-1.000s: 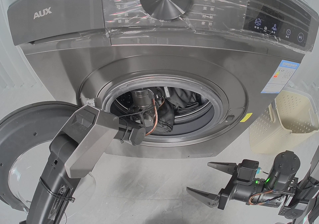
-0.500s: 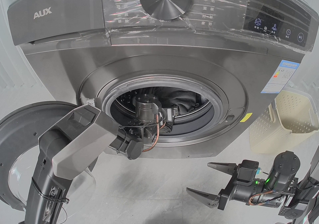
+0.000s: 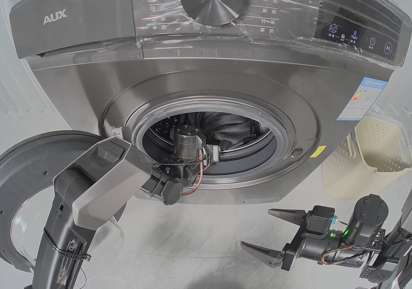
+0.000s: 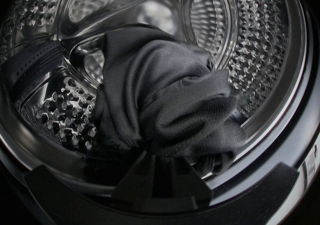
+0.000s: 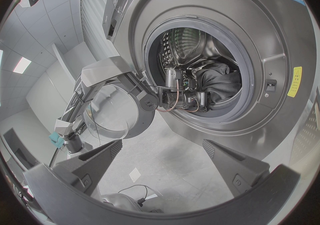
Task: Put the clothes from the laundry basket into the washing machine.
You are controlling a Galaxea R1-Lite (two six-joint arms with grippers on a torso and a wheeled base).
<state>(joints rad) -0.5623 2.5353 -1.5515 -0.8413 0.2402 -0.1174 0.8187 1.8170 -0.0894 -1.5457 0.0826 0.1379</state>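
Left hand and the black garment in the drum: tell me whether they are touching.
Touching. The left wrist view shows the left hand closed on the black garment, fabric bunched right at its tip.

— What is lying around down there?
— A grey tiled floor (image 3: 201, 238) is stretching out in front, and a small white scrap (image 5: 134, 174) is lying on it.
— Is anything else sitting on it?
— A thin black cable (image 5: 132, 186) is looping across the tiles near that scrap.
— And what is going on around the room?
— A wall of vertical slats (image 5: 95, 25) is running along the side. White ceiling panels (image 5: 56, 5) are spreading overhead, and a rectangular ceiling light (image 5: 22, 64) is glowing among them.
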